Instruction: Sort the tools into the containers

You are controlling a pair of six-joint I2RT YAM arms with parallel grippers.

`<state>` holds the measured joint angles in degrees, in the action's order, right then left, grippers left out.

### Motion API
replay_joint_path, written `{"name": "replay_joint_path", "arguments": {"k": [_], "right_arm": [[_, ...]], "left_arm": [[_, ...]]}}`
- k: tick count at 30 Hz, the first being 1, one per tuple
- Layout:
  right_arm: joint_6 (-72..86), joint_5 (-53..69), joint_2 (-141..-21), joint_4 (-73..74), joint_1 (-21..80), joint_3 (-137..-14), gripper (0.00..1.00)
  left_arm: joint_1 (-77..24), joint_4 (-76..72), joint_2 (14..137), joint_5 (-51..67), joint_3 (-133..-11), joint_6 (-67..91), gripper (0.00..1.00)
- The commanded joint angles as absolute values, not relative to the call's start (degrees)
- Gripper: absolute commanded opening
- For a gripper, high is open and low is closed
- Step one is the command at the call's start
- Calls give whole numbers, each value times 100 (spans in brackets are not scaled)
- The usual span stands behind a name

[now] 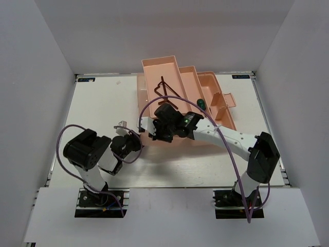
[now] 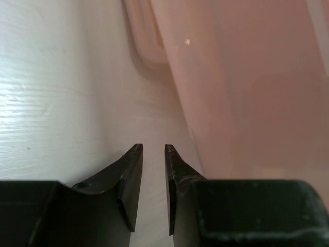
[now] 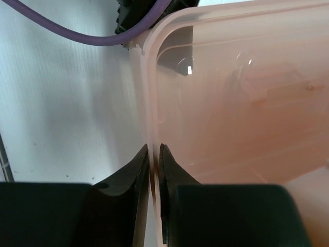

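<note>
The salmon-pink toolbox point(image 1: 216, 85) stands open at the back middle, its trays fanned out. Two dark hex keys point(image 1: 165, 91) lie in a middle tray. A green-handled screwdriver point(image 1: 200, 104) lies in the tray to their right. My right gripper point(image 1: 152, 131) reaches across to the box's near left corner. In the right wrist view it point(image 3: 154, 146) is shut on the thin pink rim point(image 3: 145, 92) of the toolbox. My left gripper point(image 1: 136, 141) is low on the table just left of the box. Its jaws point(image 2: 153, 147) stand slightly apart and empty beside the pink wall point(image 2: 247, 92). Other drivers are hidden.
A small pale bracket sits on my left gripper left of the box. My purple cable point(image 1: 226, 149) arcs over the right arm. White walls close in the table on three sides.
</note>
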<state>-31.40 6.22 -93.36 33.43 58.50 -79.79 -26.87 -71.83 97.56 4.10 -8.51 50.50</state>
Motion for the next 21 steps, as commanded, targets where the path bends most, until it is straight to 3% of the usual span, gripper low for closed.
{"name": "replay_joint_path", "arguments": {"k": [1, 2, 3, 9, 11, 21], "right_arm": [[-2909, 685, -8868, 2751, 5854, -8095, 16], [-2927, 712, -8868, 2794, 5862, -8077, 25], [-2970, 755, -8886, 2812, 5854, -8060, 42], [-3243, 958, -8798, 3155, 5871, -7998, 72], [-3348, 984, -8772, 3269, 5880, -7989, 76], [-3734, 792, -8797, 3454, 5924, -7761, 76]], "left_arm": [[-2619, -9816, 10141, 1485, -1072, 5361, 35], [-2619, -9991, 10230, 1555, -1124, 5422, 35], [-2558, -10063, 10370, 1608, -1125, 5423, 35], [-2443, -10239, 10503, 1670, -1177, 5607, 36], [-2391, -10239, 10503, 1723, -1178, 5607, 36], [-2338, -10292, 10898, 1846, -1661, 5888, 36]]}}
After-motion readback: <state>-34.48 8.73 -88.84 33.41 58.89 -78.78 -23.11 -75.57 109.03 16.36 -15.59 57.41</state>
